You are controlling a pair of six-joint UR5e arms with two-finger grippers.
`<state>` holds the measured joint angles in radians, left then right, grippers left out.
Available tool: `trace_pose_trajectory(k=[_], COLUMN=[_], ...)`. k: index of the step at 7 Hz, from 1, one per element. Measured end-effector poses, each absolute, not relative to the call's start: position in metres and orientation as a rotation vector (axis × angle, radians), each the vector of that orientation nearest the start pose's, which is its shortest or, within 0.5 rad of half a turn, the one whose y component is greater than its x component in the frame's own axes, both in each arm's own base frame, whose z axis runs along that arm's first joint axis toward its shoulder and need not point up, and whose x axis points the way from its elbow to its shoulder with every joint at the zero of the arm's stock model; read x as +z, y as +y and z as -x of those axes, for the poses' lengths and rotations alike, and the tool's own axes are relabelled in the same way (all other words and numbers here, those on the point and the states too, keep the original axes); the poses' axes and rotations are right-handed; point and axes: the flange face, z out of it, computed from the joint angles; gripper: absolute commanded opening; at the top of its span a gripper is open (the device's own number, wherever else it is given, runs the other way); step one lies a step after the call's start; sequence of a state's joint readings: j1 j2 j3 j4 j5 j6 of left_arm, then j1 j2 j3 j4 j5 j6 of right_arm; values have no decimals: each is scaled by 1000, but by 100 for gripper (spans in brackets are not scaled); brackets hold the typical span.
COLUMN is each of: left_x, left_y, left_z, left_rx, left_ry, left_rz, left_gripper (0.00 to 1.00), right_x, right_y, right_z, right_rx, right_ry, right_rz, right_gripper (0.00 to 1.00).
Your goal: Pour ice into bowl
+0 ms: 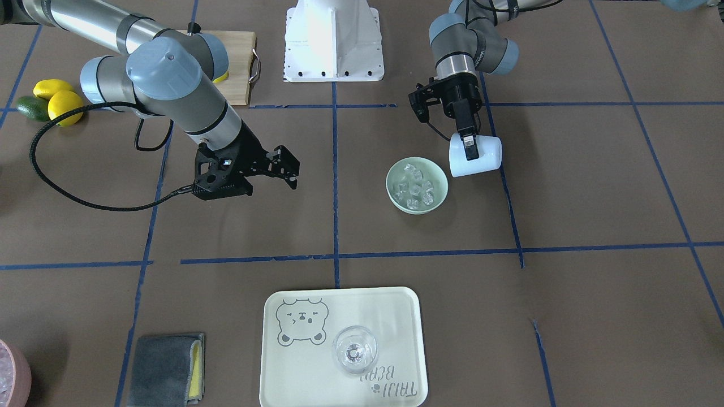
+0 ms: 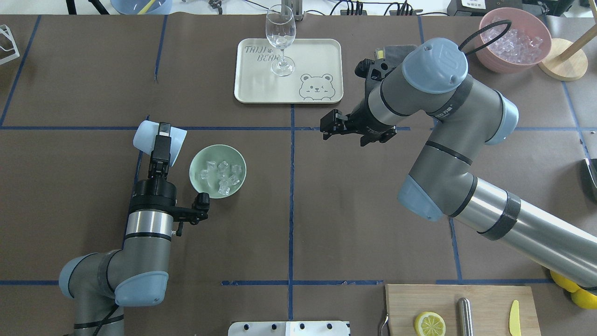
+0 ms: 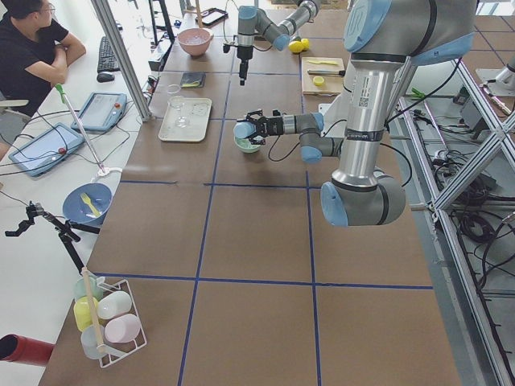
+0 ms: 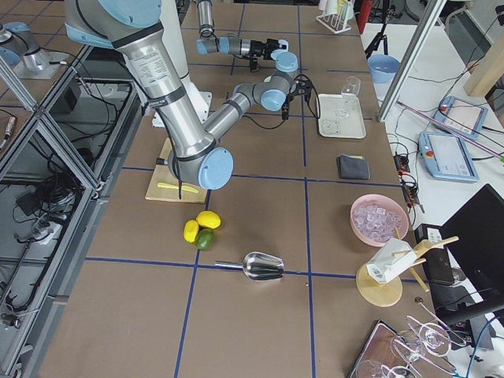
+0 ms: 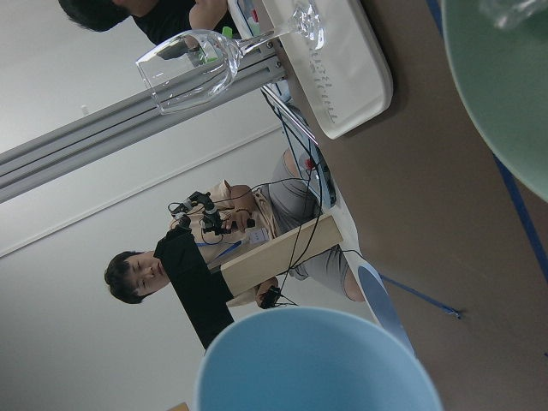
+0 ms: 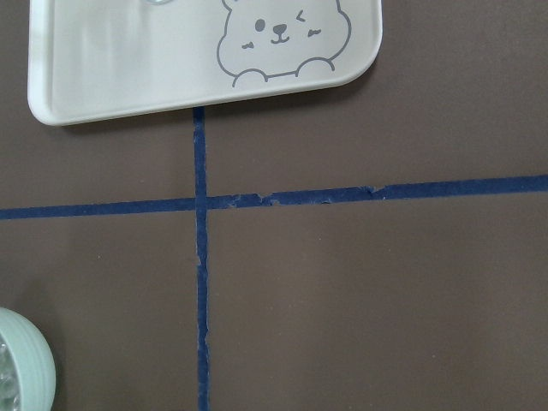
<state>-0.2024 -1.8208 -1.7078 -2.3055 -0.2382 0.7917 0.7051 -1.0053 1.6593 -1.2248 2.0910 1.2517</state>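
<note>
The mint-green bowl (image 1: 391,183) stands on the table with several clear ice cubes (image 1: 416,186) inside it. It also shows in the overhead view (image 2: 193,170) with the ice (image 2: 220,176). My left gripper (image 1: 468,148) (image 2: 163,135) is closed around the body of a light blue cup (image 1: 481,158) (image 2: 147,140). It holds the cup tipped on its side just beside the bowl, mouth toward it. The left wrist view shows the cup's rim (image 5: 317,360) and the bowl's edge (image 5: 505,86). My right gripper (image 1: 288,168) (image 2: 326,126) is open and empty, hovering well away from the bowl.
A cream tray (image 1: 294,373) (image 2: 317,51) holds a wine glass (image 1: 354,350) (image 2: 281,35). A pink bowl of crushed ice (image 2: 515,39) sits at the far right. A cutting board (image 2: 485,298), lemons (image 1: 62,104), a grey cloth (image 1: 164,367) and the white robot base (image 1: 334,39) ring the table.
</note>
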Motion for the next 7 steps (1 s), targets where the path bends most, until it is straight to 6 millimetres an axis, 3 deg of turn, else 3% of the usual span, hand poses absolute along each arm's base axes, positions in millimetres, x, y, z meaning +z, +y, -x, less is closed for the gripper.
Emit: trace_pose_trajectory(k=[3, 5, 7], left_x=[339, 323, 326], left_y=[-331, -330, -328], left_z=[-472, -458, -443], left_rx=[989, 982, 1039], left_ry=[-874, -843, -782], left_rz=[-1284, -1305, -1322], left_gripper=[0, 0, 0], right_x=[244, 242, 237], right_y=[-493, -490, -487], right_z=[456, 460, 463], right_rx=[83, 77, 79], right_ry=[-1082, -1084, -1092], right_rz=[-63, -60, -57], right_gripper=[100, 100, 100])
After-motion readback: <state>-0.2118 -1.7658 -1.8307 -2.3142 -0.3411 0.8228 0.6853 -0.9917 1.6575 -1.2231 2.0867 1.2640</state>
